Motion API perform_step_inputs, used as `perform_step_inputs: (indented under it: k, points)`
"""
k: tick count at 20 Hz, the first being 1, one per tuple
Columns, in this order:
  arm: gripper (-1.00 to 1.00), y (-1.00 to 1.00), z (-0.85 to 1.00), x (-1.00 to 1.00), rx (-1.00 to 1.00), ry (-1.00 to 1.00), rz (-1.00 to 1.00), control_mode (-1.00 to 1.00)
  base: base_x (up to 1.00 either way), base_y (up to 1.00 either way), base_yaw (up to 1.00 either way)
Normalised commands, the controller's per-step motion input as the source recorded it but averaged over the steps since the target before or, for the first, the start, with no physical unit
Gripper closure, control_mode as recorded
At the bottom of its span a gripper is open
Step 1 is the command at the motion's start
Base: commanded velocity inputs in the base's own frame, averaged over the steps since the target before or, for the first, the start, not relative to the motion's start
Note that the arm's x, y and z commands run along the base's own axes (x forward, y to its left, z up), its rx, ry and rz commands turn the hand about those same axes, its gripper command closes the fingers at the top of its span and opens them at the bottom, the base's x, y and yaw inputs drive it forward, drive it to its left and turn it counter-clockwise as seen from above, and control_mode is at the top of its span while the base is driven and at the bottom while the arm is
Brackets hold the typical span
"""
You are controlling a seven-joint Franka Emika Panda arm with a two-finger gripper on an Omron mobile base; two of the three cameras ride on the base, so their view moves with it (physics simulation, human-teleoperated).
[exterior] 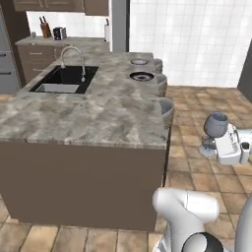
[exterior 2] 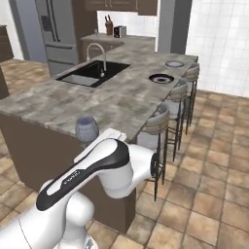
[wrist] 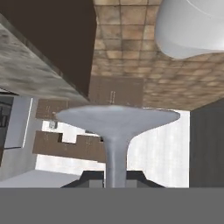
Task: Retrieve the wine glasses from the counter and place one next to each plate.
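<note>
Carrying one wine glass by its stem, my gripper clenched on it at right of frame; neither plate, pale or navy-rimmed, has a glass yet.

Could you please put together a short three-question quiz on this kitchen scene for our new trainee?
1. True or false: the wine glass stands on the island.
2. Which plate lies nearer the robot: A) the navy-rimmed one, B) the pale one?
3. Fill in: the end effector grips the glass by its ____.

Key: 1. False, it is held in the air over the tiled floor. 2. A. 3. Stem.
</note>
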Motion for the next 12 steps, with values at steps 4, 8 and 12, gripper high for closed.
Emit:
perform_step_inputs:
  k: [4,8,12]
  points:
    - [1.00,0.00,0.00,0.00,0.00,0.00,0.00,1.00,-0.14,-1.00,0.47]
    - [1.00,0.00,0.00,0.00,0.00,0.00,0.00,1.00,-0.08,-1.00,0.48]
    - [1.00,0.00,0.00,0.00,0.00,0.00,0.00,1.00,-0.02,-1.00,0.50]
